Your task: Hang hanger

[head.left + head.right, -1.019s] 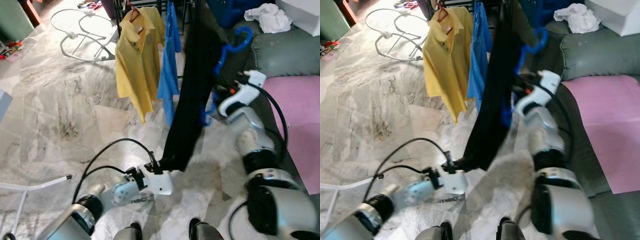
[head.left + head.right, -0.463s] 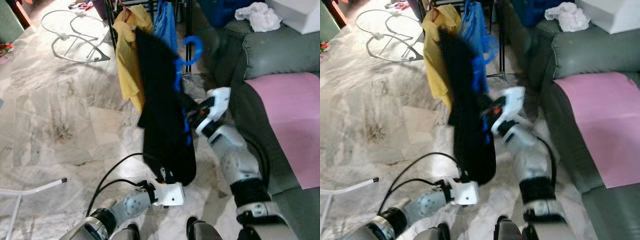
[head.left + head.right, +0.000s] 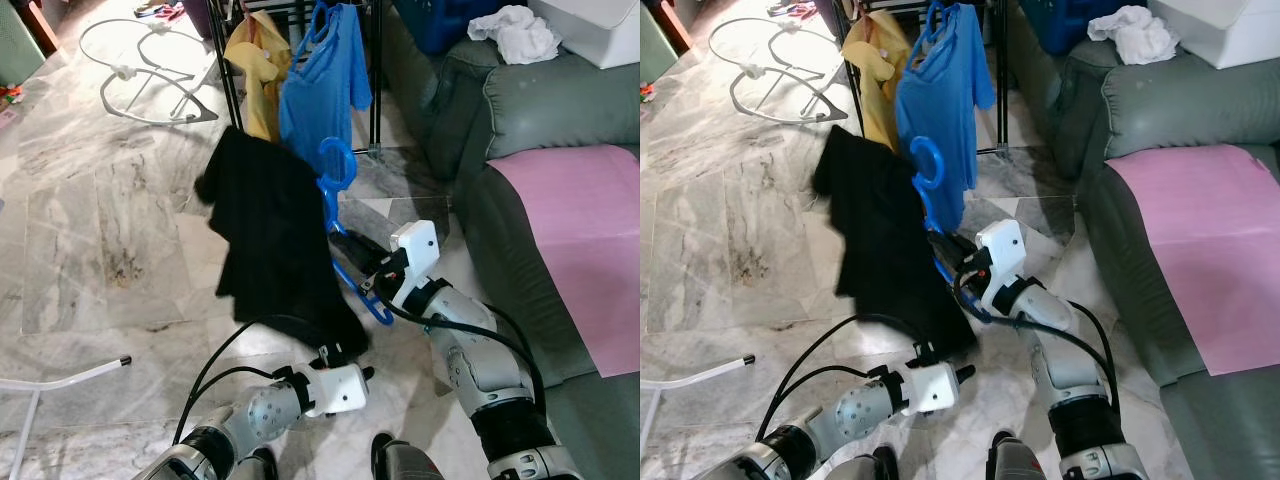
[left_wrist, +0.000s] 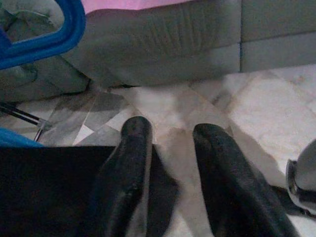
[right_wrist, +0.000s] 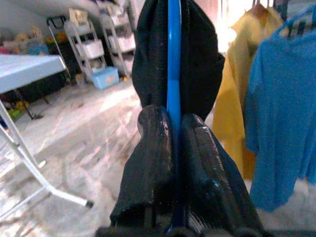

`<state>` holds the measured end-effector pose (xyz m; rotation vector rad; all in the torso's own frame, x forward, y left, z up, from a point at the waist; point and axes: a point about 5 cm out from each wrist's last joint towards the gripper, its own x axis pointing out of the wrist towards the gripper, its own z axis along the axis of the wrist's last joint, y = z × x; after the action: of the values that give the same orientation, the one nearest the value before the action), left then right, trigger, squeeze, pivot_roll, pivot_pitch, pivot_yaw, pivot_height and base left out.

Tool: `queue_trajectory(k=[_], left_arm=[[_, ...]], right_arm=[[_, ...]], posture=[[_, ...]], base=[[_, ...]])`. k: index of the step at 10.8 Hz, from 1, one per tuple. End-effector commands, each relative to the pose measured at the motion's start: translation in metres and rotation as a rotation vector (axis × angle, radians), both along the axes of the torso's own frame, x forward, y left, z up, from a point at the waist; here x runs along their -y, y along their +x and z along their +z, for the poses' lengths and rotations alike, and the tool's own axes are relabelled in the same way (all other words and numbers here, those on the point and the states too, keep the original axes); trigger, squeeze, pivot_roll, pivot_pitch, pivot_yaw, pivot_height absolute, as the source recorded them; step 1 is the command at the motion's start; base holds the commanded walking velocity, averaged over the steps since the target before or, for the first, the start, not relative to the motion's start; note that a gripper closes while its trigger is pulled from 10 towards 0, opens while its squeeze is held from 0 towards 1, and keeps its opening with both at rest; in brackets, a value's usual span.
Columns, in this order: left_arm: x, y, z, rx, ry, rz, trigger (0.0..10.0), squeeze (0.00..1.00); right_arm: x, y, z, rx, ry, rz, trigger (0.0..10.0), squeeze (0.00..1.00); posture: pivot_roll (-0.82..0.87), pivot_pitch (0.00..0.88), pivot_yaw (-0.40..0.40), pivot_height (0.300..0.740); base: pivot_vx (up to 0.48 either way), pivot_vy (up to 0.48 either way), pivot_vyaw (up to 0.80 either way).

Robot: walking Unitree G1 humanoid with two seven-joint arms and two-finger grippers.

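Note:
My right gripper is shut on a blue plastic hanger, well above the floor in front of me. The right wrist view shows the blue bar pinched between the fingers. A black garment hangs from that hanger and drapes to the left, its hem near the floor. Ahead stands a black clothes rack holding a yellow shirt and a blue shirt. My left gripper is open, low beside the garment's hem; black cloth lies by one finger.
A grey sofa with a pink cover runs along the right, white cloth piled on it. A white wire frame lies on the marble floor at far left. A white tube leg pokes in at lower left.
The right arm has dropped the hanger and black garment from up by the rack to near the floor. The garment swung left, uncovering the blue shirt. The camera also shifted.

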<state>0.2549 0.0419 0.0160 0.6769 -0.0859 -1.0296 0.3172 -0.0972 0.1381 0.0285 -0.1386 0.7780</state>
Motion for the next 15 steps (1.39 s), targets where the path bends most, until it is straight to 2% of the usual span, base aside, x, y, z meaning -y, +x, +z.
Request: queue_trajectory(k=[1, 3, 4, 5, 7, 8, 10, 12, 13, 15], left_arm=[[-0.006, -0.001, 0.000, -0.010, -0.021, 0.006, 10.0, 1.00], [-0.013, 0.000, 0.004, -0.001, -0.044, -0.004, 10.0, 1.00], [-0.017, 0.000, 0.007, 0.002, -0.060, -0.012, 10.0, 1.00], [-0.025, 0.006, 0.018, 0.055, -0.092, -0.005, 10.0, 1.00], [-0.046, 0.024, 0.044, 0.184, -0.099, 0.025, 10.0, 1.00], [-0.061, 0.034, 0.056, 0.243, -0.056, 0.024, 10.0, 1.00], [-0.096, 0.048, 0.073, 0.310, 0.041, 0.049, 10.0, 1.00], [-0.121, 0.054, 0.076, 0.310, 0.145, 0.067, 10.0, 1.00], [-0.123, 0.057, 0.076, 0.311, 0.169, 0.071, 10.0, 1.00], [-0.113, 0.061, 0.078, 0.310, 0.178, 0.045, 10.0, 1.00]], right_arm=[[-0.002, -0.001, 0.008, 0.069, 0.007, 0.012, 10.0, 0.00], [0.007, 0.000, 0.006, 0.072, 0.058, -0.022, 10.0, 0.00], [0.010, -0.001, 0.000, 0.077, 0.004, -0.030, 10.0, 0.00], [0.015, -0.006, -0.008, 0.092, -0.078, 0.002, 10.0, 0.00], [0.038, -0.017, -0.026, 0.057, -0.182, 0.052, 10.0, 0.00], [0.055, -0.028, -0.036, 0.024, -0.239, 0.105, 10.0, 0.00], [0.081, -0.042, -0.042, -0.034, -0.273, 0.157, 10.0, 0.00], [0.094, -0.046, -0.041, -0.044, -0.325, 0.192, 10.0, 0.00], [0.092, -0.048, -0.038, -0.040, -0.344, 0.244, 10.0, 0.00], [0.086, -0.051, -0.034, -0.028, -0.385, 0.340, 10.0, 0.00]], posture=[[-0.21, 0.189, 0.060, 0.740], [-0.20, 0.188, 0.069, 0.740], [-0.20, 0.188, 0.072, 0.740], [-0.20, 0.189, 0.073, 0.740], [-0.20, 0.188, 0.072, 0.740], [-0.19, 0.182, 0.075, 0.740], [-0.19, 0.181, 0.077, 0.740], [-0.20, 0.181, 0.085, 0.740], [-0.21, 0.181, 0.088, 0.740], [-0.22, 0.180, 0.089, 0.740]], base=[[0.000, 0.000, 0.00], [0.000, 0.000, 0.00], [0.000, 0.000, 0.00], [0.000, 0.000, 0.00], [0.000, 0.000, 0.00], [0.000, 0.000, 0.00], [0.000, 0.000, 0.00], [0.000, 0.000, 0.00], [0.000, 0.000, 0.00], [0.000, 0.000, 0.00]])
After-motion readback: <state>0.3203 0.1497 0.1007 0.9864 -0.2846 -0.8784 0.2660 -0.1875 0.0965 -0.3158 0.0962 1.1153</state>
